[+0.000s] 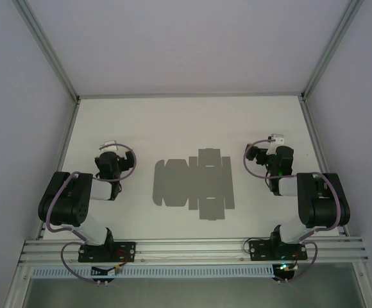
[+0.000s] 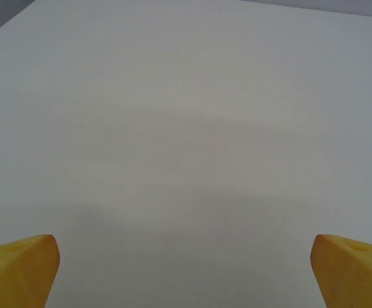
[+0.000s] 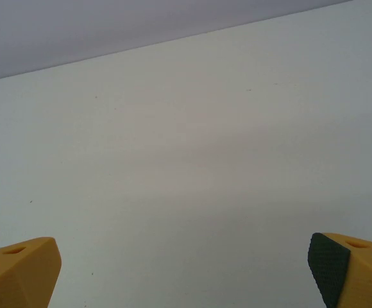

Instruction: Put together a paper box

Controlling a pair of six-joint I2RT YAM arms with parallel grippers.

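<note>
Left fingers [image 2: 19, 273], two yellow tips, are standing wide apart over bare counter [image 2: 186, 128], gripping nothing; right fingers [image 3: 19, 273], also two, are sitting equally wide and empty. One paper box [image 1: 194, 183] is lying flat, unfolded, mid-counter between left arm [image 1: 77, 199] and right arm [image 1: 314, 199], its long axis running left to right, rounded flaps pointing left.

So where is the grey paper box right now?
In the top view, the paper box lies flat and unfolded near the middle of the white table, between the left arm and the right arm, touching neither.
</note>
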